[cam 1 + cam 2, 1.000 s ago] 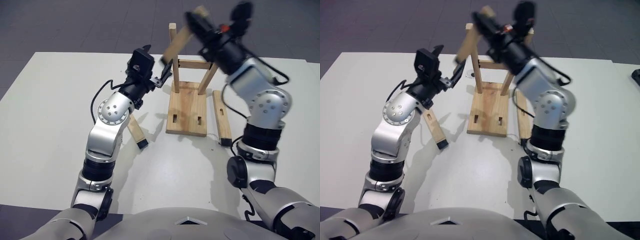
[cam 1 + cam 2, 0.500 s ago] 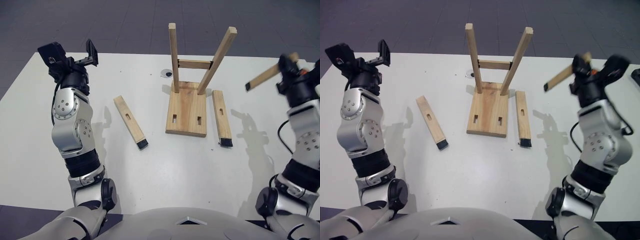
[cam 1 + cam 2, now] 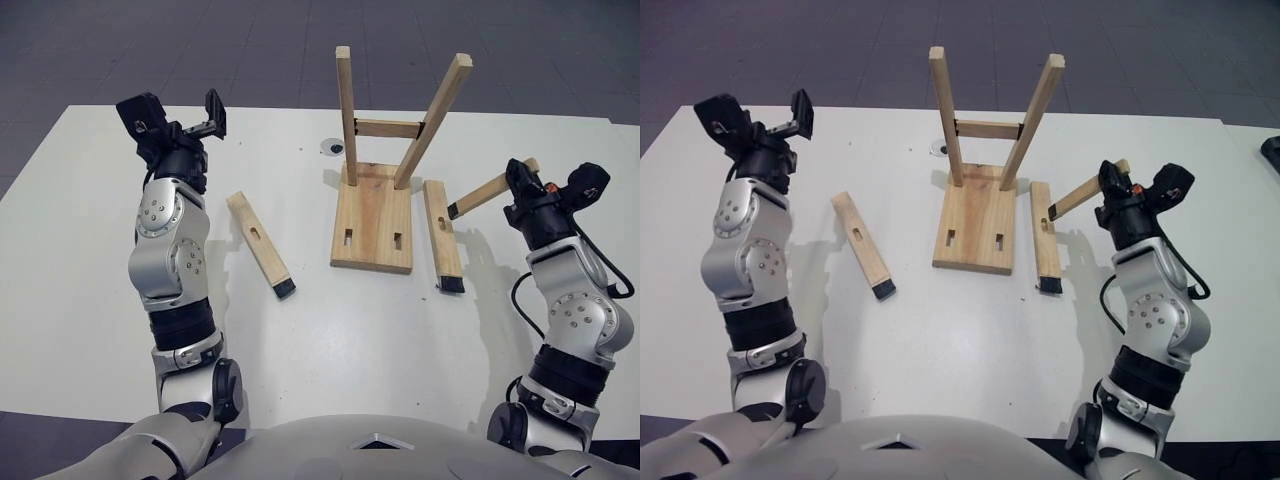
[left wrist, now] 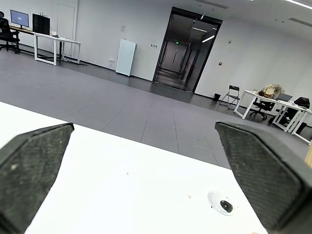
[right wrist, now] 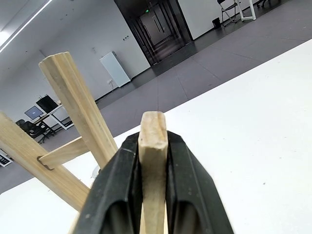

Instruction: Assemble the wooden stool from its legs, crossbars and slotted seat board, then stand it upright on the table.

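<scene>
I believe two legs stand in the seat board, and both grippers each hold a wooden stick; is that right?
Not quite: the left wrist view shows the left gripper open and empty. Only the right gripper holds a wooden stick, and two legs do stand in the seat board.

White table (image 3: 350,330) — a small round disc (image 3: 331,148) on it, grey floor (image 3: 200,50) beyond.

Seat board (image 3: 373,220) flat; upright legs (image 3: 346,120) slotted in; loose legs (image 3: 259,243) beside.

Head stereo pair down over shared table (image 3: 90,250), wrist cameras facing outward
</scene>
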`<action>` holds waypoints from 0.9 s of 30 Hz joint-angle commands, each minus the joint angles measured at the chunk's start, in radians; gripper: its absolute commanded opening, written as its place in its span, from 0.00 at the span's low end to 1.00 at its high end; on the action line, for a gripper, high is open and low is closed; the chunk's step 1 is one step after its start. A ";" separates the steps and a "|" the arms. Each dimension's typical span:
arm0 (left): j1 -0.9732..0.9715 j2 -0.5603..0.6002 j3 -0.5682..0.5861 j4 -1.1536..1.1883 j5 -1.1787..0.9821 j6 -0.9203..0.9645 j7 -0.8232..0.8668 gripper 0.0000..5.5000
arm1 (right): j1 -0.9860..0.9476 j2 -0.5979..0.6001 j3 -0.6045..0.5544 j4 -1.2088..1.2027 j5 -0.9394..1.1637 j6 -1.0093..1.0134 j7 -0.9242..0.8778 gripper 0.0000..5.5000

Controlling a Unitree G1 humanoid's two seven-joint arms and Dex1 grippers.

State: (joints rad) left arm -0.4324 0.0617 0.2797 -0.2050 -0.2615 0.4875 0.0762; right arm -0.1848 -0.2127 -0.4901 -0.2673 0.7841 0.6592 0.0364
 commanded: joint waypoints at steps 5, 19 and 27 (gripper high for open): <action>-0.039 0.014 -0.027 0.043 0.012 -0.015 -0.003 0.98 | -0.005 0.029 0.036 0.100 -0.047 -0.058 -0.005 0.07; -0.026 0.021 -0.036 0.047 0.016 -0.030 0.002 0.98 | 0.017 0.012 0.020 0.097 -0.053 -0.060 -0.020 0.07; -0.035 0.022 -0.046 0.063 0.023 -0.036 -0.003 0.98 | 0.019 0.039 0.050 0.130 -0.123 -0.104 -0.048 0.07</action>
State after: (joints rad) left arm -0.4536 0.0723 0.2417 -0.1538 -0.2413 0.4550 0.0751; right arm -0.1739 -0.1804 -0.4559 -0.1591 0.7009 0.5669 0.0108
